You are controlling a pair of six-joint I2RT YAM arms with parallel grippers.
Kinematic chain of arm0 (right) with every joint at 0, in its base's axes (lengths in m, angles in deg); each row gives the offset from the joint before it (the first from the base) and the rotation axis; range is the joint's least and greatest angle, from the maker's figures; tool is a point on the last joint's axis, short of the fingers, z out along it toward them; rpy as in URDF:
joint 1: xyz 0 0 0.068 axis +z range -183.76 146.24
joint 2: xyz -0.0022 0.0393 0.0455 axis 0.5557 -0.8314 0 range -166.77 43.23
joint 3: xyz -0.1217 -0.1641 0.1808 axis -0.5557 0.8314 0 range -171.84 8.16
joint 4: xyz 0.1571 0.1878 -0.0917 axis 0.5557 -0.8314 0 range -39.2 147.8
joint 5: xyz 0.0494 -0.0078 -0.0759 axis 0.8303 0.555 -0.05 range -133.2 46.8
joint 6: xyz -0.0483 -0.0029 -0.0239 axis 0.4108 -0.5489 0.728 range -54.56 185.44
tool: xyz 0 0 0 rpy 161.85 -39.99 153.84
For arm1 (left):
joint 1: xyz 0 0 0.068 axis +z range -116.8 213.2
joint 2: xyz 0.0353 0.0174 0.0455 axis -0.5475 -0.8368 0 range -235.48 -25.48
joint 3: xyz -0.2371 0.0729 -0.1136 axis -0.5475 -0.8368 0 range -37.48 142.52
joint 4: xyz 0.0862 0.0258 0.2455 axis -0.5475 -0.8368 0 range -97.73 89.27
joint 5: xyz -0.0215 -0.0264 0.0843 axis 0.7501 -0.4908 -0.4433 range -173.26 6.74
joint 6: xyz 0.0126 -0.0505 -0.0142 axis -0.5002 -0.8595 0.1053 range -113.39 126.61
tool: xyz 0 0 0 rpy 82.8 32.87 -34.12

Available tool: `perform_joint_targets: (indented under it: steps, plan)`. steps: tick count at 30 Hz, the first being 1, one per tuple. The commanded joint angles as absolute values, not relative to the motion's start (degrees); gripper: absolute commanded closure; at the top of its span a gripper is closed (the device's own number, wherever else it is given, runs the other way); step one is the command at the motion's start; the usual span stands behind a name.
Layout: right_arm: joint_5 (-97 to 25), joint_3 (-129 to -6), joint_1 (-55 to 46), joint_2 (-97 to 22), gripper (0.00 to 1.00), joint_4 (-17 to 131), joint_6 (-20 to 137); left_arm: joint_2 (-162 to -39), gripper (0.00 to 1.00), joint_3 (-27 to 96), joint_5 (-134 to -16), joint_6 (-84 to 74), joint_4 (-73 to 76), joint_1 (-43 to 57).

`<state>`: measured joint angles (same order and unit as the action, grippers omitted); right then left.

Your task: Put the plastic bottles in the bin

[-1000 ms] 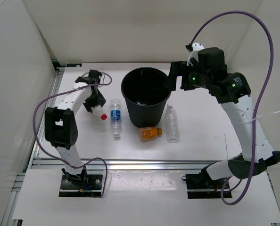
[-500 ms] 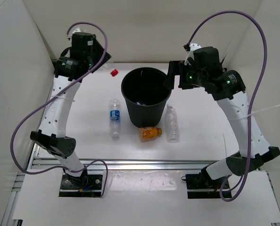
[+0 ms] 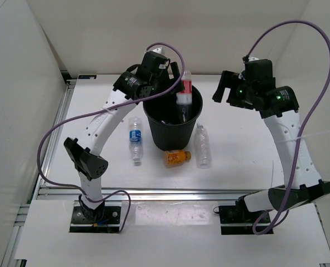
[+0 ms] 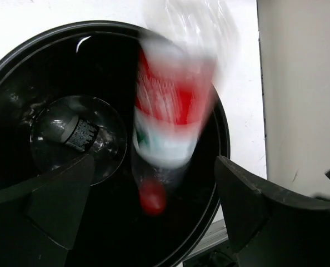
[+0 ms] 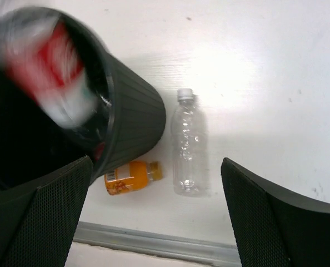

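Change, read left to right.

- Left arm (image 3: 106, 111): 1 s ago it was low near the left edge of the white surface (image 3: 237, 150), at the red-capped bottle. 0.5 s ago it was raised over the far-left corner. It now reaches across to the round black ribbed plastic bin (image 3: 173, 139), which stands mid-surface toward the far edge.
- The left arm's jaws are apart. The clear plastic bottle with red label and red cap (image 4: 168, 119) hangs cap-down between them, already part-way below the rim. Judged released and dropping in.
- Right arm (image 3: 281, 128): it has drawn back from the bin's rim toward the right edge. The right arm's jaws are apart, with nothing in them.

Meaning: a clear bottle with a black label (image 4: 76, 132) already lies on the bin floor, so this drop should make two in. Three remain on the surface:
- the clear blue-labelled bottle (image 3: 135, 139), left of the bin;
- the stubby orange bottle (image 3: 175, 158), at the bin's near side;
- the unlabelled clear bottle (image 3: 202, 146), just right of the bin.

Hard to make out:
- The red-labelled bottle is motion-smeared in both wrist views, so I cannot confirm it is clear of both jaws.
- Most of the bin floor is dark.
- I cannot tell whether the orange bottle touches the bin.
- The right wrist view cuts off the bin's left side.
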<state>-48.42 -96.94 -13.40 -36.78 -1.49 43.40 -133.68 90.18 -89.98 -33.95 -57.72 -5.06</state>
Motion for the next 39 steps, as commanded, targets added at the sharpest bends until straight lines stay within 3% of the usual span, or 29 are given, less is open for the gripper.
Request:
perform_joint_targets:
  steps: [1,6,12,16,23,26,30,34,39]
  plan:
    - [-47.17,-93.02,-17.4,-34.64,0.0,-1.26,38.21,-127.53,0.0,91.98,-91.25,-31.36,-58.11,-4.42]
    - [-35.93,-80.11,-23.65,-34.64,0.0,3.29,36.52,-115.94,0.0,87.34,-102.72,-29.25,-57.34,-4.42]
    - [-30.55,-64.63,-22.87,-40.07,0.0,13.05,36.52,-102.41,0.0,64.68,-115.77,-39.84,-62.41,3.1]
    - [-31.16,-61.2,-19.79,-45.27,0.0,16.4,37.84,-95.98,0.0,45.55,-102.55,-41.82,-59.54,14.08]
    - [-30.46,-59.16,-19.17,-57.37,0.0,22.02,38.46,-90.26,0.0,31.71,-93.64,-42.44,-55.47,24.13]
    - [-29.76,-61.26,-19.17,-63.09,0.07,22.03,39.77,-90.26,0.0,28.54,-90.38,-42.44,-56.01,26.42]
    - [-29.06,-61.8,-19.69,-64.7,0.4,20.98,39.78,-89.73,0.0,24.4,-88.97,-44.36,-55.31,27.31]
    - [-29.66,-62.41,-22.24,-60.5,0.59,16.94,38.55,-90.26,0.0,24.4,-88.97,-46.82,-55.31,28.1]
    - [-32.48,-69.95,-24.96,-46.27,0.66,6.67,32.4,-92.71,0.0,22.38,-88.97,-49.03,-52.6,28.1]
